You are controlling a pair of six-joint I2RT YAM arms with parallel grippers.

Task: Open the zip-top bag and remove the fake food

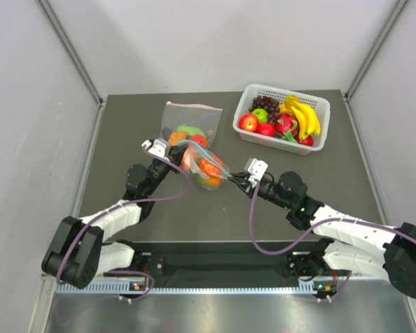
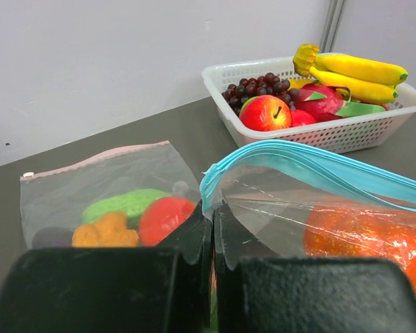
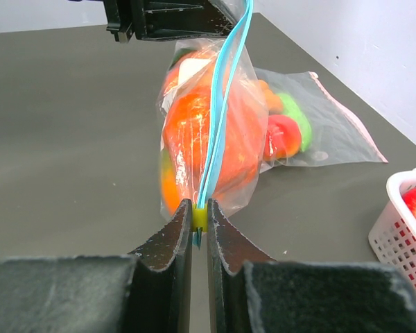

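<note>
The zip-top bag (image 1: 202, 175) hangs at the centre of the top view, the fake food (image 1: 209, 168) inside. Its teal zip strip (image 3: 222, 104) runs from upper left to lower right. Our left gripper (image 1: 172, 157) clamps one end and our right gripper (image 1: 231, 177) pinches the yellow slider (image 3: 200, 219) at the other. We judge the slider must travel along that line.

Both arms reach inward, left pincer (image 1: 172, 157) and right pincer (image 1: 230, 178) pinched closed.
</note>
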